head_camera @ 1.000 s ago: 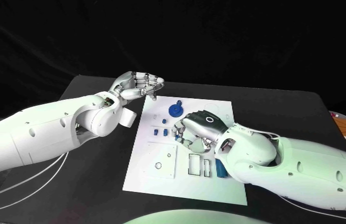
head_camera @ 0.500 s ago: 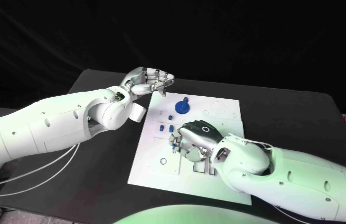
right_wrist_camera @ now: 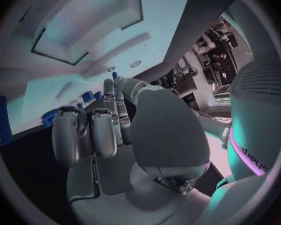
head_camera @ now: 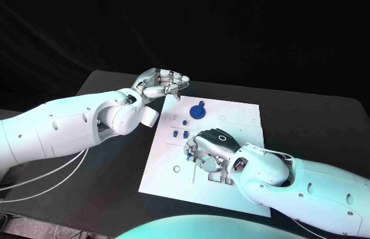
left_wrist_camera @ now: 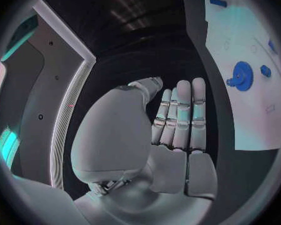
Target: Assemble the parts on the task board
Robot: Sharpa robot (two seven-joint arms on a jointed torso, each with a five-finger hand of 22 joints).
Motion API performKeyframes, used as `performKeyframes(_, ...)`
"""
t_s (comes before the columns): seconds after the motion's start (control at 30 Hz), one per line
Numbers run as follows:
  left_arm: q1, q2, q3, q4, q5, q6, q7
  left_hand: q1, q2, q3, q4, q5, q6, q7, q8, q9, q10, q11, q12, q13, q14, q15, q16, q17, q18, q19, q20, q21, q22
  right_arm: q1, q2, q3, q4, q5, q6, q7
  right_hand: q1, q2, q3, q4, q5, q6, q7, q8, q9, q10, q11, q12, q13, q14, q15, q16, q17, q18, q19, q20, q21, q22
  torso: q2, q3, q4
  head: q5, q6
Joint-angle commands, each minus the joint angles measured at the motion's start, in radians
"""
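Presently we keep our right hand (head_camera: 209, 148) curled, holding a small blue part, over the task board (head_camera: 239, 116) to select parts; our left hand (head_camera: 160, 85), fingers together and empty, waits at its far corner.

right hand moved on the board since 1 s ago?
Yes. The right hand has slid along the task board away from the blue gear, toward the rectangular cutouts.
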Motion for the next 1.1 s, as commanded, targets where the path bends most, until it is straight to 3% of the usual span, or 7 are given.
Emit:
performKeyframes(0.03, 0.001, 0.001, 0.0, 0.001, 0.007, 0.002, 0.003, -0.007, 0.0, -0.005, 0.002, 0.002, -0.007, -0.001, -0.002, -0.001, -0.007, 0.002, 0.007, 0.0, -0.007, -0.001, -0.004, -0.001, 0.013, -0.002, 0.001, -0.004, -0.001, -0.003, 0.0, 0.0, -0.003, -0.003, 0.02, 0.01, 0.0, 0.006, 0.005, 0.001, 0.003, 0.003, 0.002, 0.003, 0.002, 0.004, 0.0, 0.001, 0.0, 0.04, -0.007, -0.006, -0.001, -0.016, 0.035, -0.006, 0.005, 0.185, -0.001, -0.0009, -0.0003, 0.002, -0.002)
performKeyframes(1.1, 0.001, 0.001, 0.0, 0.0, 0.007, 0.002, 0.002, -0.007, 0.001, -0.006, 0.002, 0.002, -0.008, 0.0, -0.003, -0.001, -0.009, 0.003, 0.009, 0.0, -0.009, 0.0, -0.004, -0.001, 0.013, -0.003, 0.002, -0.006, -0.002, -0.018, 0.024, -0.002, -0.042, -0.012, 0.043, 0.016, -0.004, 0.006, 0.008, -0.004, 0.008, 0.002, 0.002, 0.003, 0.003, 0.006, 0.0, -0.002, -0.002, 0.041, -0.007, -0.005, 0.0, -0.017, 0.036, -0.006, 0.008, 0.187, -0.001, -0.0016, 0.0002, 0.011, -0.014)
